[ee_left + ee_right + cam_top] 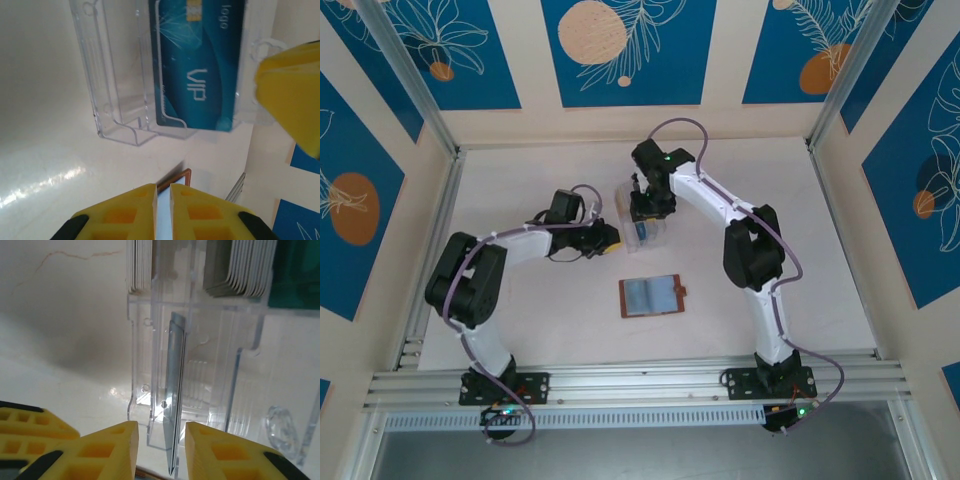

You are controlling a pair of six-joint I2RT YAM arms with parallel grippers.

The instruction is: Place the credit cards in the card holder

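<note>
The right gripper [161, 432], jaws apart, straddles 1 credit card [175, 370] standing edge-on in the clear rack [220, 365], long edge running straight ahead.

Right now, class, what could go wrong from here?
1. The right gripper straddles a card standing edge-on in the rack; lifting the card could drag or tip the rack.
2. The left gripper sits close beside the rack, so the arms might bump.
</note>
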